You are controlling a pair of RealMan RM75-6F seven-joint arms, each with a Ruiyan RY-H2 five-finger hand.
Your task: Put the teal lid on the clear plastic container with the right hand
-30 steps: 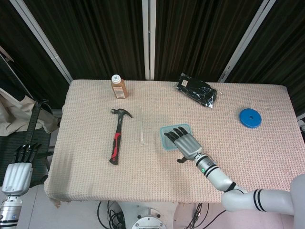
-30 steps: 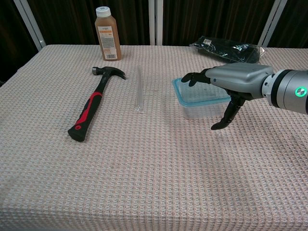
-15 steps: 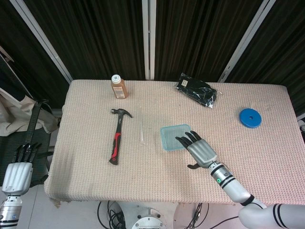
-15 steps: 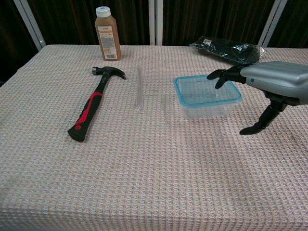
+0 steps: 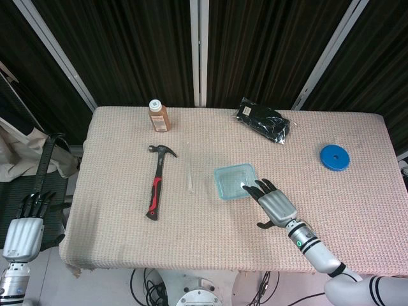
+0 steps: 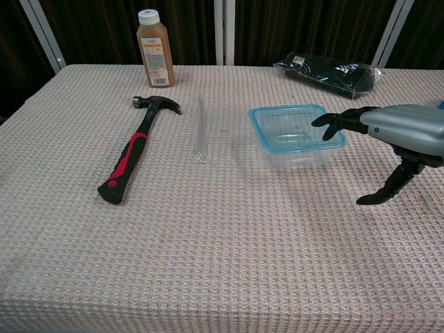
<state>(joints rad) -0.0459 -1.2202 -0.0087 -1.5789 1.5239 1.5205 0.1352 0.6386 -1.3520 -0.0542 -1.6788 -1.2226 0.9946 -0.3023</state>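
Fingers of the right hand (image 6: 395, 132) are spread and hold nothing, just beside the clear plastic container (image 6: 295, 142). That box sits mid-counter (image 6: 222, 263) with the teal lid (image 6: 258, 132) on top. Left hand (image 5: 22, 233) hangs open, off the counter.

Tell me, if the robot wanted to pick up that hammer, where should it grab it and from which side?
Probably the red and black handle of the hammer, taken from above. The hammer lies flat on the cloth with its metal head toward the far edge, so the long grip sits exposed with bare table on both sides, letting fingers close across it. The open right hand is nearer than the left hand.
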